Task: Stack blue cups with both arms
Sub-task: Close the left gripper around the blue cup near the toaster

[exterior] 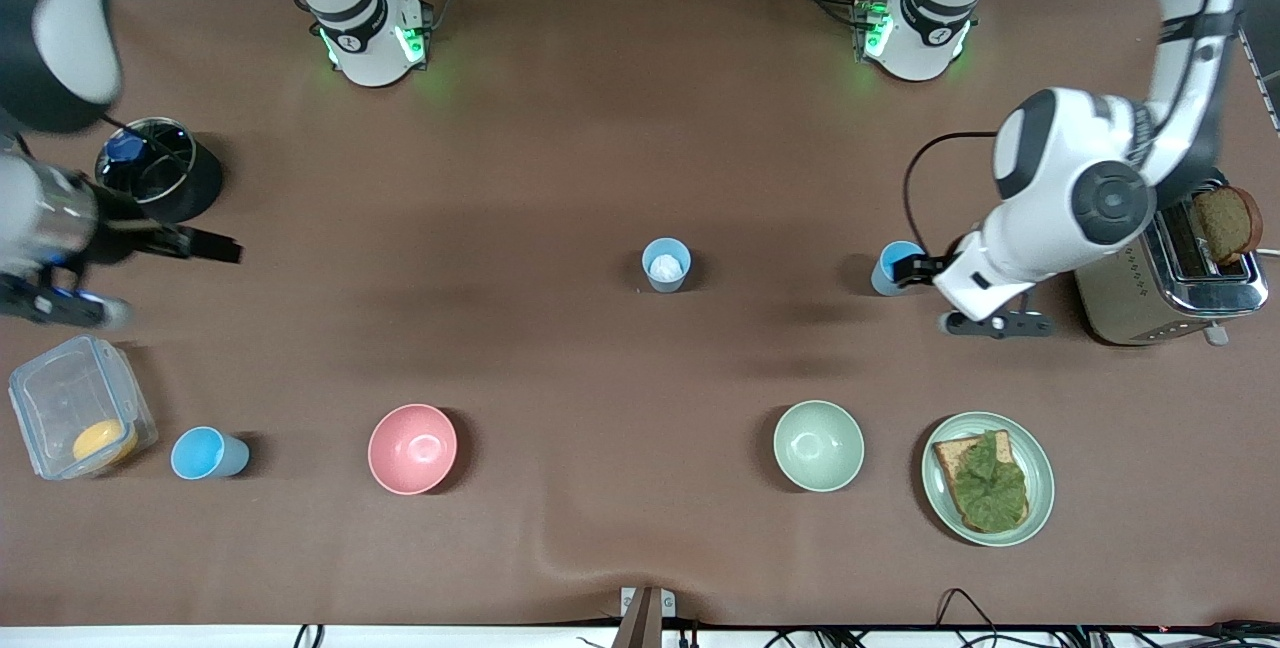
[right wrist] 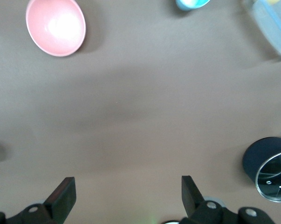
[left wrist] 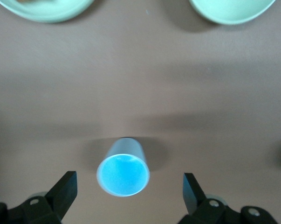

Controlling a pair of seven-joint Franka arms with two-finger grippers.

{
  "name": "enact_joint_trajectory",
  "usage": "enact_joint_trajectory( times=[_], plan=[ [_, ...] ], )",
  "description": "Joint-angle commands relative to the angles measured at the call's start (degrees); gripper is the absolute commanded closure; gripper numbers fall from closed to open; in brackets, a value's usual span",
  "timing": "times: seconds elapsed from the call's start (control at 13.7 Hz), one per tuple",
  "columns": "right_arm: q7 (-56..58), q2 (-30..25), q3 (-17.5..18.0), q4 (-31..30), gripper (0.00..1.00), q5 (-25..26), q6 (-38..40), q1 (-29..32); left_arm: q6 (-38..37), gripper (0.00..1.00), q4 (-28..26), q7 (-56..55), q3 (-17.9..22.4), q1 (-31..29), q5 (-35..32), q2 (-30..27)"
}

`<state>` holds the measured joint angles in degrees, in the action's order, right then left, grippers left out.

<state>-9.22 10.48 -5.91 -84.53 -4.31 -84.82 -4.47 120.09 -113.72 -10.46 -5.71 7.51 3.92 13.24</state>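
We lose half the blue cup (exterior: 893,266) under the left gripper (exterior: 915,268), the right gripper (exterior: 205,245) blurs, and something white sits unidentifiable in the middle cup (exterior: 666,264).

Counted on table: three blue cups (exterior: 666,264) (exterior: 896,267) (exterior: 207,453), two bowls, pink (exterior: 412,448) and pale green (exterior: 818,445), one plate (exterior: 1040,476) with topped bread (exterior: 982,481), one toaster (exterior: 1170,283), one clear container (exterior: 75,403), one dark canister (exterior: 160,168), two arms.

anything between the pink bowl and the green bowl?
Nothing: in the front view only bare brown table separates the pink bowl from the green bowl.
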Motion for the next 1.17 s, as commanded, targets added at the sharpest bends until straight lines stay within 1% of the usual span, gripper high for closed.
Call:
enact_joint_trajectory(
  times=[0.0, 0.07, 0.15, 0.22, 0.29, 0.37, 0.51, 0.73, 0.81, 0.88, 0.95, 1.03, 1.1],
  plan=[
    [1.0, -6.8, 1.3, -5.3, 0.00, 3.9, -2.3, 3.3, 10.6, 0.00, -10.0, -1.9, 0.0, 1.5, 2.7, -2.2],
    [0.9, -8.4, 1.4, -6.7, 0.00, 5.3, -3.3, 3.4, 13.1, 0.00, -12.0, -2.6, -0.1, 1.8, 2.7, -2.1],
    [0.9, -11.2, 1.5, -10.5, 0.00, 5.7, -6.5, 3.6, 14.7, 0.00, -13.6, -3.1, -0.6, 1.9, 2.7, -2.1],
    [0.9, -14.0, 2.3, -15.0, 0.00, 5.7, -9.5, 4.7, 15.3, 0.00, -14.9, -3.3, -0.7, 1.9, 2.7, -2.2],
    [0.8, -15.1, 4.0, -16.3, 0.00, 5.7, -9.8, 6.0, 15.4, 0.00, -15.9, -3.9, -1.0, 2.0, 2.7, -2.3],
    [0.9, -15.2, 4.4, -16.1, 0.00, 5.7, -9.7, 6.5, 15.4, 0.00, -16.6, -4.6, -1.9, 1.8, 2.7, -2.6],
    [1.1, -15.2, 4.5, -15.8, 0.00, 5.7, -9.4, 7.4, 15.6, 0.00, -17.3, -4.8, -2.0, 1.5, 2.7, -2.9],
    [2.9, -14.8, 5.5, -14.1, 0.00, 5.7, -7.9, 8.2, 21.9, 0.00, -20.9, -4.7, -2.0, 1.2, 2.5, -1.4],
    [2.6, -14.7, 6.0, -13.7, 0.00, 5.7, -7.5, 8.4, 22.8, 0.00, -21.3, -4.7, -2.0, 1.2, 2.2, -1.1],
    [2.5, -14.6, 7.3, -13.2, 0.00, 5.8, -6.8, 9.5, 22.8, 0.12, -21.3, -4.2, -2.0, 1.0, 2.1, -1.2],
    [2.5, -14.3, 8.4, -12.7, 0.00, 5.8, -6.2, 10.5, 22.8, 0.46, -21.3, -3.8, -2.0, 0.0, 2.1, -1.2],
    [2.6, -13.8, 8.6, -12.0, 0.00, 5.9, -5.8, 10.5, 22.7, 0.79, -21.3, -3.4, -2.0, -0.6, 2.1, -1.5],
    [2.5, -13.2, 8.5, -11.3, 0.00, 5.9, -5.0, 10.6, 22.6, 1.00, -21.3, -2.9, -2.0, -0.7, 1.9, -1.8]
  ],
)
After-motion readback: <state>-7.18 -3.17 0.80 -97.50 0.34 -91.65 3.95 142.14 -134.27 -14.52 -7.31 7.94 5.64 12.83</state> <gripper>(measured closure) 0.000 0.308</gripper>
